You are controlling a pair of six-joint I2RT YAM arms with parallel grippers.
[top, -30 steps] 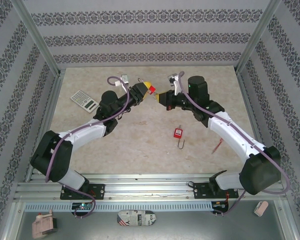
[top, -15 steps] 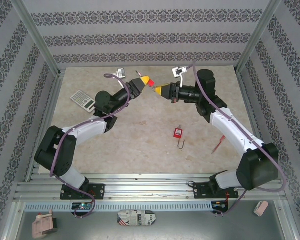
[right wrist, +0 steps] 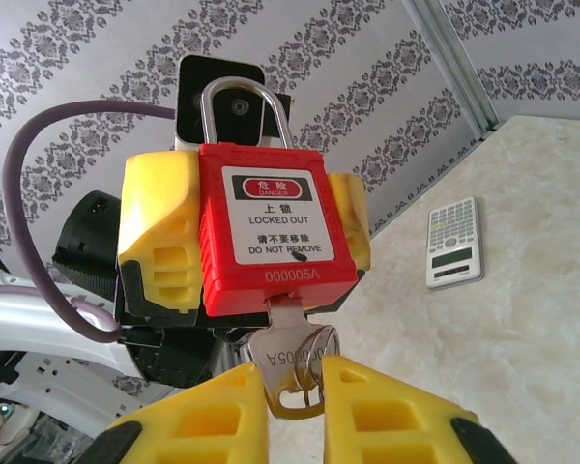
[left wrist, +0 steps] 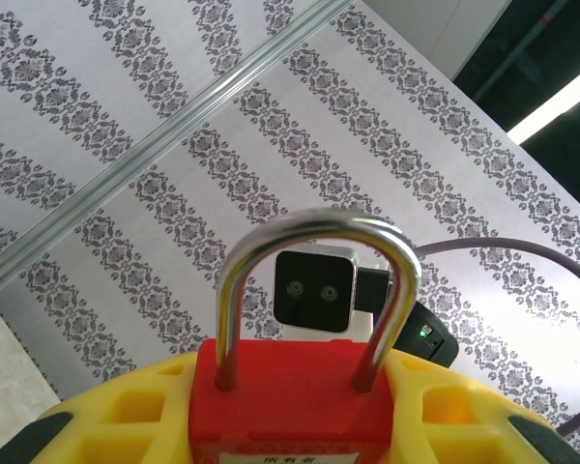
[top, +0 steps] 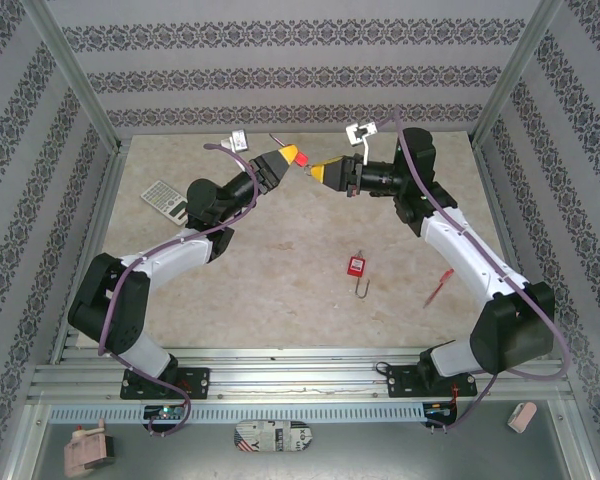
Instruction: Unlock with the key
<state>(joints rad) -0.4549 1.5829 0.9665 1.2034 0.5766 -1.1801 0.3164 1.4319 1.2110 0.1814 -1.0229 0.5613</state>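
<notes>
Both arms are raised over the far middle of the table. My left gripper (top: pixel 291 156) is shut on a red padlock (right wrist: pixel 263 224) with a white "LOCKED OUT" label and a steel shackle (left wrist: pixel 316 280) that stands closed. A silver key (right wrist: pixel 292 362) sits in the padlock's bottom keyway. My right gripper (right wrist: pixel 296 394) is opening around the key's head, with its yellow fingers (right wrist: pixel 391 411) either side. In the top view my right gripper (top: pixel 320 170) meets the left one tip to tip.
A second red padlock (top: pixel 356 268) lies on the table with its shackle open, mid right. A red pen (top: pixel 435 288) lies near the right arm. A calculator (top: pixel 166 199) rests at the left. The small white object (top: pixel 238 143) near the back wall is my left wrist camera.
Both grippers have risen and moved toward the back wall, still joined at padlock and key. The right wrist has swung further up and right.
</notes>
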